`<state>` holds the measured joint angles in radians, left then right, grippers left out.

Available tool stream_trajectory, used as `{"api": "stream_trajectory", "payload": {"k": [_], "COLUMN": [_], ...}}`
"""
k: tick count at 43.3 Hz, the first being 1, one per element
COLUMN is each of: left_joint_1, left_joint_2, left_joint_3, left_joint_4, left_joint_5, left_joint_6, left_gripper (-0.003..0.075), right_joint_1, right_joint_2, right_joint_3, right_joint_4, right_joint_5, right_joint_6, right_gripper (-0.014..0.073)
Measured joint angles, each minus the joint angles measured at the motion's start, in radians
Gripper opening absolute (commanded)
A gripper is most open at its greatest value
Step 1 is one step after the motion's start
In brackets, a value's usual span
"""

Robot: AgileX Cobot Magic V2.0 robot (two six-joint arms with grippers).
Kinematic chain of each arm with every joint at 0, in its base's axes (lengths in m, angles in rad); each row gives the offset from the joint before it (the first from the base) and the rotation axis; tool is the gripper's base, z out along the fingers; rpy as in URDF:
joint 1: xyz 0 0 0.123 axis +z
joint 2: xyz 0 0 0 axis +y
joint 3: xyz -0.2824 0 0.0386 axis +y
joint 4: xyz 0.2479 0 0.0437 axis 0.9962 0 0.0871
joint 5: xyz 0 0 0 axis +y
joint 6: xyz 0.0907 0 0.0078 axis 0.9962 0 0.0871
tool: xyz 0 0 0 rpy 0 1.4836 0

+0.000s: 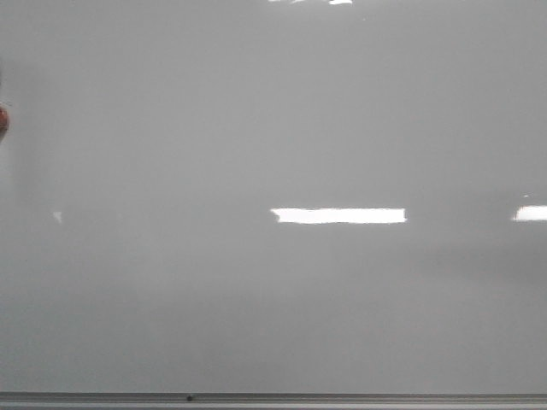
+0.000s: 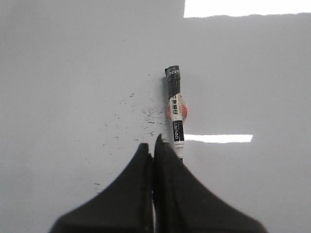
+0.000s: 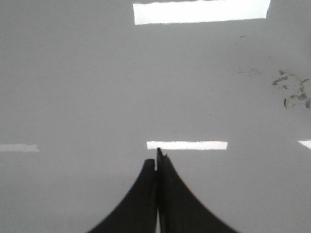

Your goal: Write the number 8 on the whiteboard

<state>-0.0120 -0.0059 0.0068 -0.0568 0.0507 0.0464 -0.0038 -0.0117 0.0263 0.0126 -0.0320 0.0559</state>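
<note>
The whiteboard point(image 1: 256, 128) is a glossy pale grey surface that fills every view, and no number 8 is written on it yet. In the left wrist view a black marker point(image 2: 173, 82) with a white label and a red spot lies on the whiteboard point(image 2: 73, 73). Its near end disappears behind one finger of my left gripper point(image 2: 150, 145). That gripper's jaws are pressed together, with the marker beside them, not between them. My right gripper point(image 3: 156, 162) is shut with nothing in it, over bare whiteboard point(image 3: 73, 87). Neither gripper shows in the front view.
A thin grey metal strip point(image 1: 273, 398) runs along the board's near edge. Faint black ink specks point(image 2: 141, 114) lie beside the marker, and darker smudges point(image 3: 291, 92) lie off to one side of the right gripper. A small red thing point(image 1: 2, 121) shows at the far left edge.
</note>
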Motion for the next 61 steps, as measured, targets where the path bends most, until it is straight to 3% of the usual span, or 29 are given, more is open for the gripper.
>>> {"api": "stream_trajectory", "payload": {"k": [44,49,55,61], "left_joint_1": [0.000,0.000,0.000,0.000], "left_joint_2": [0.000,0.000,0.000,0.000], "left_joint_3": [0.000,0.000,-0.015,-0.123], "left_joint_4": [0.007,0.007,-0.012,-0.019], "left_joint_5": [-0.013,-0.062,-0.111,-0.038], "left_joint_6": [0.002,0.002,-0.004,-0.006], "left_gripper": [-0.0021,-0.0020,-0.0021,-0.0020], "right_joint_1": [0.000,0.000,0.000,0.000], "right_joint_2": [0.000,0.000,0.000,0.000], "right_joint_3": [0.000,0.000,-0.070,-0.208], "right_joint_4": [0.000,0.000,0.000,0.000], "right_joint_5": [-0.019,-0.027,0.062,0.212], "right_joint_6": [0.000,0.000,0.000,0.000], "right_gripper": [-0.0108,-0.0108,-0.0108,-0.0108]}}
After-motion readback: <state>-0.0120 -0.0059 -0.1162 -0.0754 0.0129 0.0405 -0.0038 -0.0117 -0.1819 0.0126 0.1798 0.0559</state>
